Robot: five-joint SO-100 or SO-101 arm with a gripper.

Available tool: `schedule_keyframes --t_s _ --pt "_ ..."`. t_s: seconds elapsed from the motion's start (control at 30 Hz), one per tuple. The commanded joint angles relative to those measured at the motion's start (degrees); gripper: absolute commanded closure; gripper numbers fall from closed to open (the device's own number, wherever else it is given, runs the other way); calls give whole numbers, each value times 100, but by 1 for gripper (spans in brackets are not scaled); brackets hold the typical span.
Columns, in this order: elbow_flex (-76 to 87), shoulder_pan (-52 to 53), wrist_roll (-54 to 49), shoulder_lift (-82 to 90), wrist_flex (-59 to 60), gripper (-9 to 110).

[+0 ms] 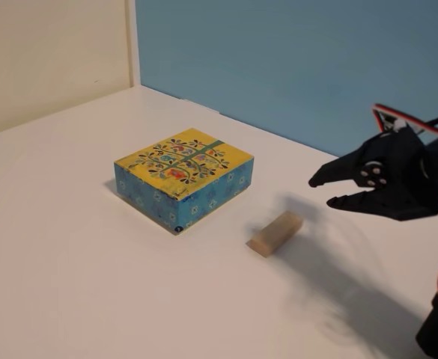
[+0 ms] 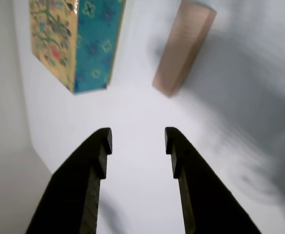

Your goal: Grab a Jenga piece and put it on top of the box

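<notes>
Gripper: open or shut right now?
Open: the gripper has a clear gap between its fingertips, nothing held; the block lies on the table.

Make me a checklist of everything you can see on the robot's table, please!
Surface: white table, bare apart from two things.
Job's things: Jenga piece lies flat on the table, apart from the box; box top holds nothing.
Clutter: nothing seen.
Grippers: gripper open, empty, above the table, short of the piece.
Cables: red and white wires on the arm.
Surroundings: blue wall, cream wall.
</notes>
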Motion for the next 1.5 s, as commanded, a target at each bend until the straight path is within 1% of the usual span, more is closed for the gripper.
schedule_keyframes --t_s 0.0,0.23,0.37,0.53,0.77,1.0,1.47 --pt "-360 -193 -149 -396 44 88" --pt "-396 -413 -563 -870 149 82" --pt "-712 -431 -624 -1485 88 79" --pt "-1283 -439 -624 -2320 26 77" --pt "-1696 -571 -615 -2848 -35 76" --pt "-1969 -387 -756 -4122 -721 77" --pt "-2013 193 -1327 -5660 -1846 78"
